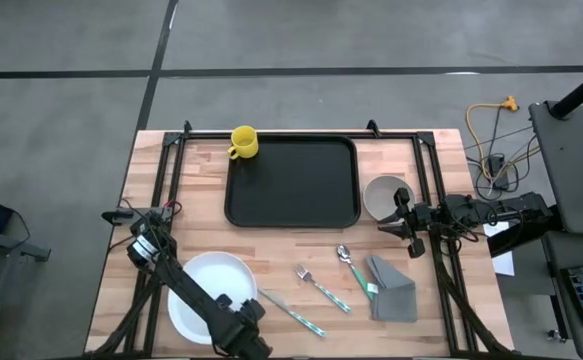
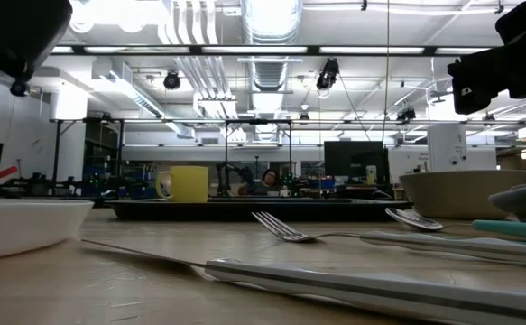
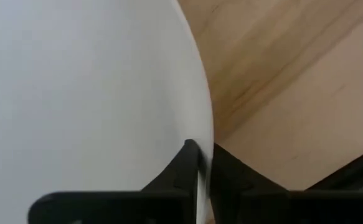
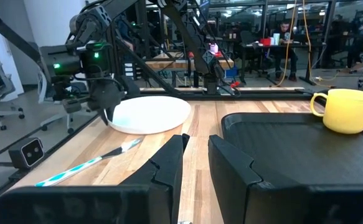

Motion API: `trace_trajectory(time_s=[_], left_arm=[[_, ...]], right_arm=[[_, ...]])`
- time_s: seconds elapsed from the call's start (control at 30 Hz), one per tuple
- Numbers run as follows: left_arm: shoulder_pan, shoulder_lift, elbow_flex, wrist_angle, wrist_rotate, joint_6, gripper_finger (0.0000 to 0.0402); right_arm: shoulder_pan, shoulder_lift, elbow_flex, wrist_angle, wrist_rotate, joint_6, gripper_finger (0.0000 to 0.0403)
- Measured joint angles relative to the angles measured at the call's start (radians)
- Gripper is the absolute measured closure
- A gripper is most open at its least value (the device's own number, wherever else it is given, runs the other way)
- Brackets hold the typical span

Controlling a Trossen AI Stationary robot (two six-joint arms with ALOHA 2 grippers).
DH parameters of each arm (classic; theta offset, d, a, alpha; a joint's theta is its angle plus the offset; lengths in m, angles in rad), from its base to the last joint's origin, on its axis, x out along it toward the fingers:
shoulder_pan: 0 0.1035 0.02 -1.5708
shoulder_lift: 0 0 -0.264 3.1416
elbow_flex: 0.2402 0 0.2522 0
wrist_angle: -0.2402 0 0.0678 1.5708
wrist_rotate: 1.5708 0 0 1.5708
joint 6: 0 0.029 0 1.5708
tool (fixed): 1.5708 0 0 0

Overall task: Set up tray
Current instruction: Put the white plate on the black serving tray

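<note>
the tray (image 1: 291,190) lies flat at the far middle of the table (image 1: 471,300), with a yellow mug (image 1: 243,141) at its far left corner and a bowl (image 1: 383,196) just beside its right edge; it looks stiff, light and rather slick, so its low raised rim is probably the only place to take hold. the left gripper (image 3: 200,165) is clenched on the rim of the white plate (image 1: 211,290) at the near left, a hard, breakable thing that could slip from so thin a pinch; the right gripper (image 4: 195,163) hovers near the bowl, its jaws a little apart and grasping nothing.
</note>
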Motion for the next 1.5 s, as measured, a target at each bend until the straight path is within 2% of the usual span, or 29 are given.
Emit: trace_trajectory(time_s=[0.33, 0.67, 0.93, 1.2, 1.33, 1.5], left_arm=[[0.014, -0.059, 0.000, -0.148, 0.005, 0.109, 0.0401], [0.084, -0.123, 0.002, -0.272, -0.016, 0.228, 0.0400], [0.108, -0.125, 0.102, -0.316, -0.042, 0.297, 0.0401], [0.109, -0.126, 0.240, -0.386, -0.193, 0.364, 0.0401], [0.118, -0.126, 0.271, -0.492, -0.239, 0.395, 0.0401], [0.130, -0.131, 0.270, -0.480, -0.334, 0.522, 0.0401]], right_arm=[[0.000, 0.000, 0.000, 0.000, 0.000, 0.000, 0.0335], [0.000, 0.000, 0.000, 0.000, 0.001, -0.001, 0.0335], [0.000, 0.000, 0.000, 0.000, 0.001, 0.000, 0.0335], [0.000, 0.000, 0.000, 0.000, 0.000, 0.000, 0.0335], [0.000, 0.000, 0.000, 0.000, 0.001, 0.000, 0.0335], [0.000, 0.000, 0.000, 0.000, 0.000, 0.000, 0.0335]])
